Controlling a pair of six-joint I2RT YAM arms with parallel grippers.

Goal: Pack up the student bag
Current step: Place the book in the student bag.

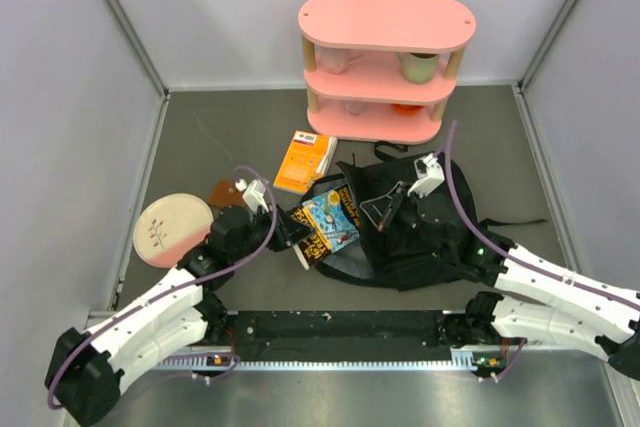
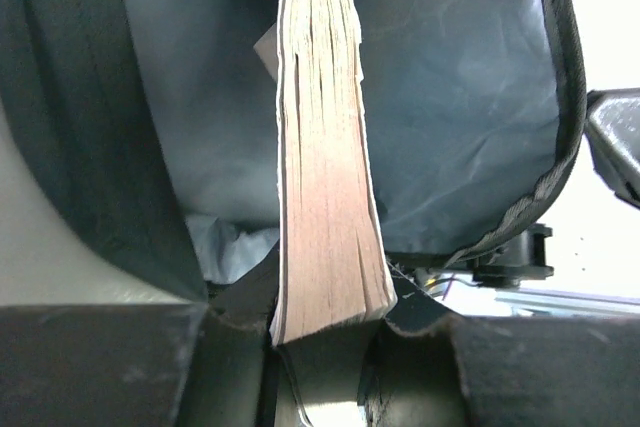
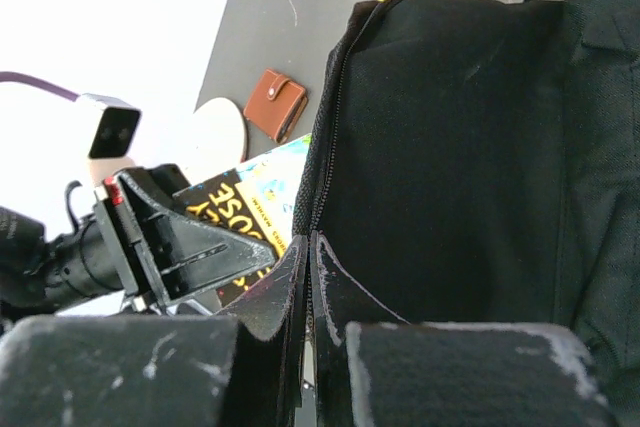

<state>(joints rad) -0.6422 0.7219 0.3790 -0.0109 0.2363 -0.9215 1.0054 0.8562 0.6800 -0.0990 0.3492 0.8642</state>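
Observation:
The black student bag (image 1: 420, 232) lies in the middle of the table with its mouth facing left. My left gripper (image 1: 297, 230) is shut on a thick colourful book (image 1: 328, 222) and holds it partly inside the bag's mouth. In the left wrist view the book's page edge (image 2: 325, 197) stands upright between the fingers, with the bag's grey lining (image 2: 460, 107) behind it. My right gripper (image 1: 385, 205) is shut on the zipper edge of the bag's opening (image 3: 325, 147) and holds it up. The book's cover (image 3: 250, 212) shows to the left of it.
An orange book (image 1: 304, 160) lies behind the bag. A brown wallet (image 1: 225, 193) and a pink-and-cream plate (image 1: 172, 228) lie at the left. A pink three-tier shelf (image 1: 385, 65) with cups stands at the back. Grey walls enclose the table.

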